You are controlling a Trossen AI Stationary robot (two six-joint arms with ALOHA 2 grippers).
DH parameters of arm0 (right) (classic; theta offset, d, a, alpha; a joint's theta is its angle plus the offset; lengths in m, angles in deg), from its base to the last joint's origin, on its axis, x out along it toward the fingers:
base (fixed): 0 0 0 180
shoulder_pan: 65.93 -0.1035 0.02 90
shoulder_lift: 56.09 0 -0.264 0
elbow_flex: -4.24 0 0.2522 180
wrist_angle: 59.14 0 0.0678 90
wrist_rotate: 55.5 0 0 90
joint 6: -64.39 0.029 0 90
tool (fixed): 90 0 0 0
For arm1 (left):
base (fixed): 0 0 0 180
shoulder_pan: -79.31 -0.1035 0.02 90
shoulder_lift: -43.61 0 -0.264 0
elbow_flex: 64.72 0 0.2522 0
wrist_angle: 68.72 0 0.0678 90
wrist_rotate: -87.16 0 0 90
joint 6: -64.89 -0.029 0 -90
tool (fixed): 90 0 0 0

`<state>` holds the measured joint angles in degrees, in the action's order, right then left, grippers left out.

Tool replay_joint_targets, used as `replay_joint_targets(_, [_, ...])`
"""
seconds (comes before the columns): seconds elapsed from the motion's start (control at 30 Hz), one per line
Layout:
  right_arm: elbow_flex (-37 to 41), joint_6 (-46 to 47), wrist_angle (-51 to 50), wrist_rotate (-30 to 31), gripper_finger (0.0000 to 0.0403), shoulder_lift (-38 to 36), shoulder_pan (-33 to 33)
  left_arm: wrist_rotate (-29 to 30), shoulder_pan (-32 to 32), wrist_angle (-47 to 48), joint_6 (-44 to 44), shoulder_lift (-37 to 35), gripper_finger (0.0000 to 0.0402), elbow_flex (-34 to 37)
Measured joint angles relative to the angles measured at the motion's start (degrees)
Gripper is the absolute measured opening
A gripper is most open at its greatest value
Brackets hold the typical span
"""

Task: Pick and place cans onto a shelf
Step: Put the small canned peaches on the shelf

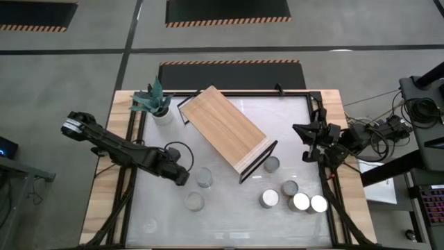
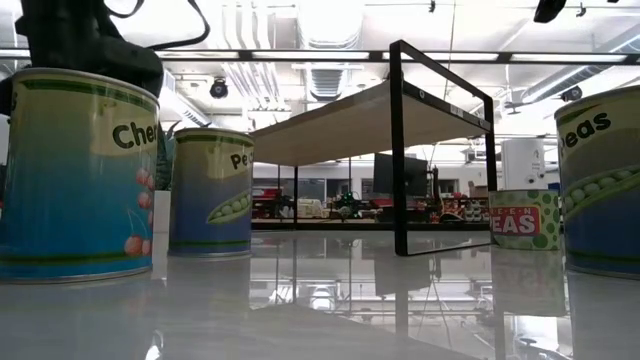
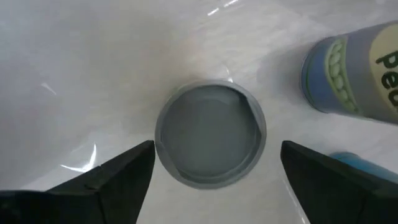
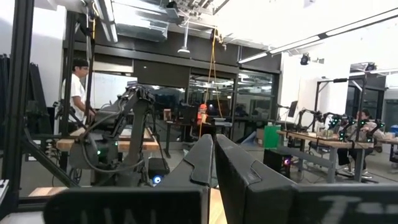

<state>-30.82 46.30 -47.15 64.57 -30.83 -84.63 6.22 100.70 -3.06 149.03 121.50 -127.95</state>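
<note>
The high view looks straight down on the whole table. The low view sits at tabletop level, close to two cans, facing the shelf, as overhead. The left wrist view looks closely down on one can; the right wrist view faces the room.

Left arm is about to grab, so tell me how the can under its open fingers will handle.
The can is probably rigid: a metal cylinder with a rimmed top. Standing upright on the glossy table, it could slide if nudged. On its side it would likely roll.
</note>
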Motion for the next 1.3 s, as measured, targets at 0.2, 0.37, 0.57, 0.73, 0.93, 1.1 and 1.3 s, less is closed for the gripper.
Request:
replay_joint_targets(0.2, [0.0,0.9,-0.3,0.0,0.0009,0.0,0.0,1.3,0.0,0.0,-0.9,1.5,0.0329,0.0])
replay_joint_targets(0.37, [0.0,1.5,-0.5,0.0,0.0009,0.0,0.0,2.4,0.0,0.1,-1.4,3.5,0.0329,0.0])
replay_joint_targets(0.57, [0.0,1.6,-0.6,0.0,0.0009,0.0,0.0,2.5,0.0,0.0,-2.0,5.4,0.0313,0.1])
replay_joint_targets(0.73, [0.0,1.5,-0.9,0.0,0.0009,0.0,0.0,2.3,0.0,0.1,-2.0,5.6,0.0278,0.1])
replay_joint_targets(0.93, [0.0,1.4,-1.0,0.0,0.0009,0.0,0.0,1.9,-0.2,7.0,-5.5,4.6,0.0276,-5.6])
replay_joint_targets(1.1, [0.0,1.5,-1.0,0.0,0.0009,0.0,0.0,4.5,-2.3,21.2,-12.2,4.7,0.0278,-18.4])
replay_joint_targets(1.3, [0.0,1.6,-1.1,0.0,0.0009,0.0,0.0,11.1,-7.5,26.5,-23.2,4.7,0.0279,-30.6])
